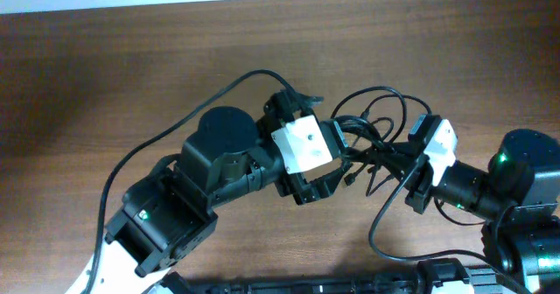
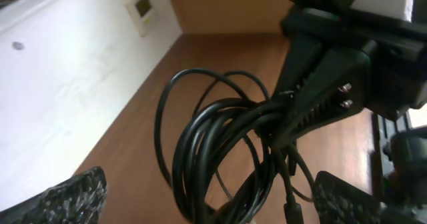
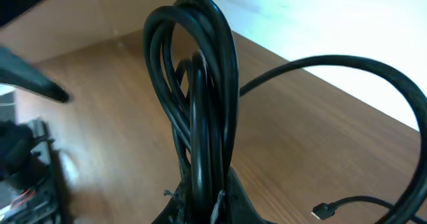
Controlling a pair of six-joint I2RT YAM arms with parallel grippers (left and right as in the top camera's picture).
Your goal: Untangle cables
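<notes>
Brown wood table (image 1: 131, 58): black cables (image 1: 372, 147) bunched right of centre, partly lifted; one plug end (image 3: 322, 211) hangs in the air.

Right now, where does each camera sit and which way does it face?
Overhead: above the brown wooden table, facing straight down; both black arms, left gripper and right gripper meeting at the thin black coiled cables.
Left wrist: on the left arm, facing past its open fingers at the cables and the right gripper shut on them.
Right wrist: on the right arm, facing the cables rising from the shut right gripper.
Shared: all show the cables.
</notes>
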